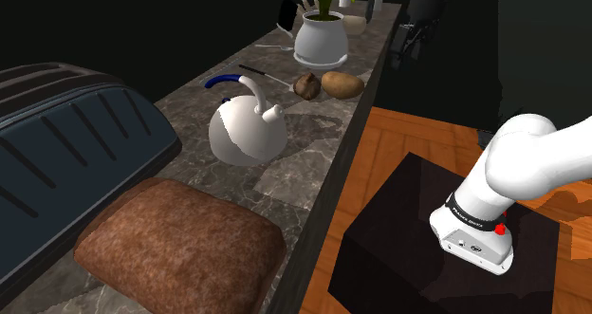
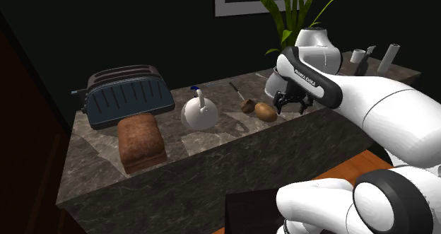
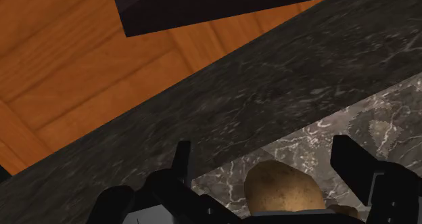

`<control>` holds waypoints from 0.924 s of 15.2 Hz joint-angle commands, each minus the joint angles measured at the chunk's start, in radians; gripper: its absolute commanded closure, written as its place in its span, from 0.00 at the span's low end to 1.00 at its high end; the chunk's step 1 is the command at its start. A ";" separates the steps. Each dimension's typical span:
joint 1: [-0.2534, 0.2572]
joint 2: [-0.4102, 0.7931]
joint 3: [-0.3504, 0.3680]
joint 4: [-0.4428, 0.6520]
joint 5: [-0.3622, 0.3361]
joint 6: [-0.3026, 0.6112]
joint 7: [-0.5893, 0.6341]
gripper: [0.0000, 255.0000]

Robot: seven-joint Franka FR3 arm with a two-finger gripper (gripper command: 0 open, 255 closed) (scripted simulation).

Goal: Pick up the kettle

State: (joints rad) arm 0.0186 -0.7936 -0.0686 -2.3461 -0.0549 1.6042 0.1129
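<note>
My pincer (image 3: pixel 262 149) hangs with its fingers apart and nothing touched between them. I judge it is held wide so it can drop over a handle. It hovers at the front edge of the worktop (image 1: pixel 285 184), pointing down, so under it I see the potato (image 3: pixel 280 185), the wood floor (image 3: pixel 61 74) and a corner of my stand (image 3: pixel 203 6).

That is the wrong place for the job. The kettle (image 1: pixel 247 127) stands farther along the worktop, well apart from the pincer, between the potato and the loaf (image 1: pixel 180 246). It sits upright on its round base with the handle arching over its top. I take that as handy, since the handle is clear above the body and nothing leans on it.

The loaf lies flat just beside the toaster (image 1: pixel 66 141). Both are beyond the kettle from me, so they should not block a reach from the potato's side. The potted plant (image 1: pixel 321 39) stands beyond the potato, away from the kettle.

Counted:
- one kettle
- one potato
- one smaller brown lump (image 1: pixel 306 86) just beside the potato
- one thin dark tool (image 1: pixel 264 73) behind those
- one loaf
- one toaster
- one potted plant

Several small things stand at the worktop's far end, and I cannot tell what they are.
</note>
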 commanded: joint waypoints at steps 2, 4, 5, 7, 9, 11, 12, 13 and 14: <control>0.012 0.032 0.015 0.024 0.011 -0.003 0.008 0.00; 0.034 0.095 0.044 0.076 0.031 -0.010 0.022 0.00; 0.045 0.128 0.058 0.103 0.040 -0.014 0.029 0.00; 0.065 0.192 0.086 0.159 0.057 -0.025 0.043 0.00; 0.083 0.258 0.113 0.219 0.071 -0.037 0.057 0.00; 0.100 0.325 0.140 0.282 0.083 -0.052 0.071 0.00; 0.108 0.359 0.153 0.315 0.088 -0.061 0.078 0.00; 0.116 0.393 0.166 0.349 0.092 -0.070 0.085 0.00; 0.124 0.427 0.179 0.384 0.096 -0.080 0.093 0.00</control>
State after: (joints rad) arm 0.1334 -0.4032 0.0949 -2.0002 0.0359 1.5359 0.1951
